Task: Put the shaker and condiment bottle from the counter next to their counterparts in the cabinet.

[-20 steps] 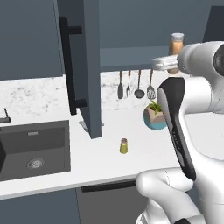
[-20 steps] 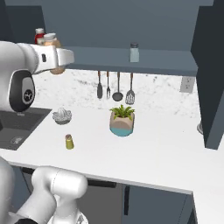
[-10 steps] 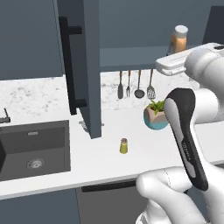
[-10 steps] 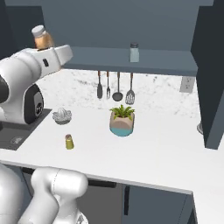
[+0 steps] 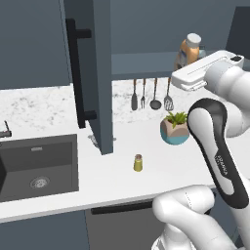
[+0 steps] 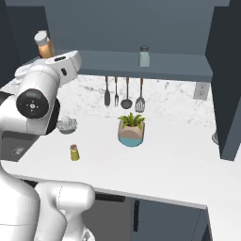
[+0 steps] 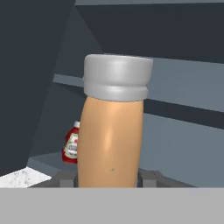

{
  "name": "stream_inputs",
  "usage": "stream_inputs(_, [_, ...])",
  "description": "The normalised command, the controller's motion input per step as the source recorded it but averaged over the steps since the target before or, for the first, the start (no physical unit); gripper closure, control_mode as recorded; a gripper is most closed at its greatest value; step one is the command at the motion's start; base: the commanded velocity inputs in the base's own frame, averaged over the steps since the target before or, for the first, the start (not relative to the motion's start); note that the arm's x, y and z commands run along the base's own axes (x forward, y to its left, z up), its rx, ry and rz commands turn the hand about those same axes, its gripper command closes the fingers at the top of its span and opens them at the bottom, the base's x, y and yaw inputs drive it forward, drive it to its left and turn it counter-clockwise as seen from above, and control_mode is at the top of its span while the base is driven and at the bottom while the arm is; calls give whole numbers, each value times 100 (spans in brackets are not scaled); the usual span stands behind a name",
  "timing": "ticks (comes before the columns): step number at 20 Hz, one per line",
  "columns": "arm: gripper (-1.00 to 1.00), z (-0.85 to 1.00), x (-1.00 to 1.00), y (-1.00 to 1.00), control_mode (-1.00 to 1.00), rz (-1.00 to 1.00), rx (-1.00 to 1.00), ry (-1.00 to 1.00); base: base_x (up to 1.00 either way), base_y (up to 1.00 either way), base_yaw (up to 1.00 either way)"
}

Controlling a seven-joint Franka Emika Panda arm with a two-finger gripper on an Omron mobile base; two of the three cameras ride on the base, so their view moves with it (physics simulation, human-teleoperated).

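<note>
Condiment bottle [image 7: 111, 131] is pinched between the gripper [image 7: 109, 178] fingers, raised at the cabinet [image 5: 93, 73] shelf, not yet set down. Shaker [image 5: 138, 162] is left below on the counter [image 5: 146, 176].

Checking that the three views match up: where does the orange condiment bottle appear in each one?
Left base view: the condiment bottle is at upper right, above the white hand, level with the cabinet shelf.
Right base view: condiment bottle at upper left, at the shelf's left end.
Hand view: condiment bottle is central, upright between the fingertips.
Shared landmark in the base views: the potted plant on the counter.
</note>
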Motion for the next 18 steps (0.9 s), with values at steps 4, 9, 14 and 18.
stream_inputs(4, [100,3,26,22,-100,11,0,3,0,0,0])
stream_inputs(9, [100,7,53,13,-100,9,2,15,0,0,0])
stream_inputs(14, [100,0,21,27,-100,6,1,5,0,0,0])
stream_inputs(18, [100,0,2,27,-100,1,8,0,0,0,0])
